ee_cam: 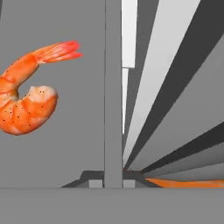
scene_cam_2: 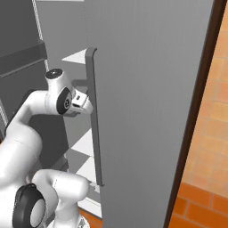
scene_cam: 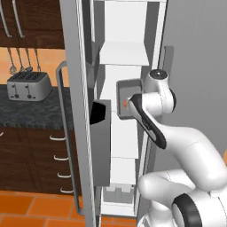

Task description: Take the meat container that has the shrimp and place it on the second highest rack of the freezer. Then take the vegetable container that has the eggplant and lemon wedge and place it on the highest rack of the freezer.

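Facing open freezer [scene_cam: 122, 133], grey container [scene_cam: 126, 99] with shrimp [ee_cam: 26, 103].

Flat, even rendered lighting in all three views, no visible light source. No glare or hot spots. Freezer interior [scene_cam: 124, 53] reads bright white; the open door [scene_cam_2: 147, 111] is uniform mid-grey with soft shading only. Shadows faint, mostly under the shelves [scene_cam_2: 75, 57]. Images are low-res and slightly soft, edges aliased. No lens distortion at the borders. The hand view is sharp close-up: shrimp [ee_cam: 27, 103] texture crisp, speckles resolved.
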{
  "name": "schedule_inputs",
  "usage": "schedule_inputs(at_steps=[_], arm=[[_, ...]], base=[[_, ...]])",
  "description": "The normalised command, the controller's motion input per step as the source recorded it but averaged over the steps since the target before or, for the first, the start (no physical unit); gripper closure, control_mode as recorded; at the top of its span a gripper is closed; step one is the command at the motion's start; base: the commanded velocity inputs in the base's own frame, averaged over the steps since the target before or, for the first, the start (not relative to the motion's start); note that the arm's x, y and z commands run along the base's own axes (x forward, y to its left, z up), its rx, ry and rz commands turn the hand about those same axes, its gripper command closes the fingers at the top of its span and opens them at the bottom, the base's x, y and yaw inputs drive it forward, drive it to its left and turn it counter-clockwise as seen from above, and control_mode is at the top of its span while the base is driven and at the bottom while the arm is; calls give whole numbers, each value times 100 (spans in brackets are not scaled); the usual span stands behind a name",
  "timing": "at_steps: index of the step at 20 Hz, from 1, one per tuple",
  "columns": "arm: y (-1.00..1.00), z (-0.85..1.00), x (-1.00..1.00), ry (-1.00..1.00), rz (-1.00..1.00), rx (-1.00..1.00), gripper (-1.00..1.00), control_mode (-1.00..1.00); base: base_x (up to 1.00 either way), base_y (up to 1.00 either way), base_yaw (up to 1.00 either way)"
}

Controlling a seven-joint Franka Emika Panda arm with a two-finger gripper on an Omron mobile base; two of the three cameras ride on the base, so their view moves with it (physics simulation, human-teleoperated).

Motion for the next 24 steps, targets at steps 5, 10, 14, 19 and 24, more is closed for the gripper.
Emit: schedule_inputs(at_steps=[5,10,14,19,24], arm=[[2,-18,48,-2,-4,0,100,-100],[0,-7,52,0,-6,-1,100,-100],[18,0,21,-2,-2,0,100,-100],[43,0,0,-2,0,0,100,-100],[18,0,42,0,-12,-3,100,-100]], base=[[0,0,0],[0,0,0],[0,0,0],[0,0,0],[0,0,0]])
